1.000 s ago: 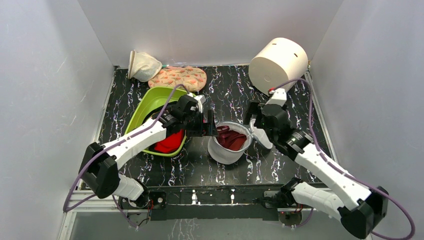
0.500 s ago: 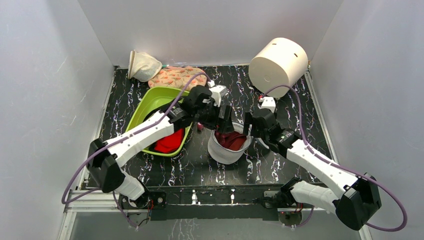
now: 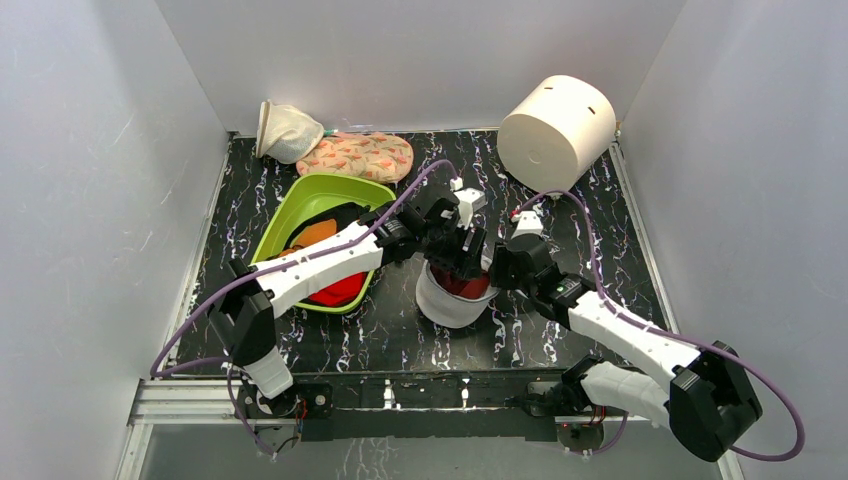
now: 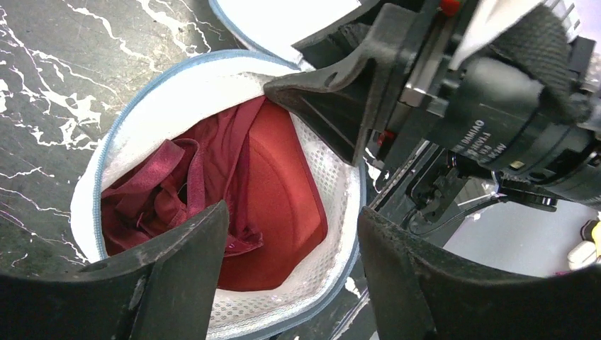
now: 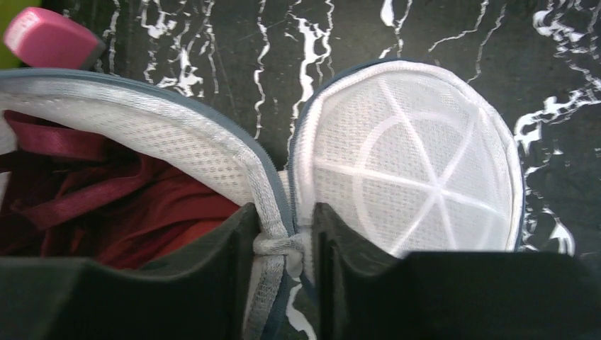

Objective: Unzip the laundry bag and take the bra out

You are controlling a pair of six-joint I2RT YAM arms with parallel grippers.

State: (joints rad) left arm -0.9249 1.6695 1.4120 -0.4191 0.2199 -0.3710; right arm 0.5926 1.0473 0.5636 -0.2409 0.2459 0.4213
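Observation:
The white mesh laundry bag (image 3: 445, 305) stands unzipped mid-table, its round lid (image 5: 411, 163) flopped flat beside it. The dark red bra (image 4: 276, 184) lies crumpled inside. My left gripper (image 4: 290, 273) hangs open just above the bag's mouth, one finger (image 4: 177, 283) over the bra and the other finger (image 4: 418, 283) outside the blue-edged rim (image 4: 142, 106). From above, the left gripper (image 3: 465, 260) covers the bag's far side. My right gripper (image 5: 283, 248) is shut on the seam where the lid meets the rim, at the bag's right side (image 3: 492, 268).
A green basin (image 3: 300, 205) holding red and orange cloth sits left of the bag. A floral pouch (image 3: 357, 155) and a cream mesh pouch (image 3: 285, 130) lie at the back left. A big white cylinder (image 3: 555, 130) stands back right. A pink object (image 5: 46, 39) lies by the bag.
The left arm swung right from beside the basin to over the bag's mouth. The right gripper moved in to the bag's rim and closed on it.

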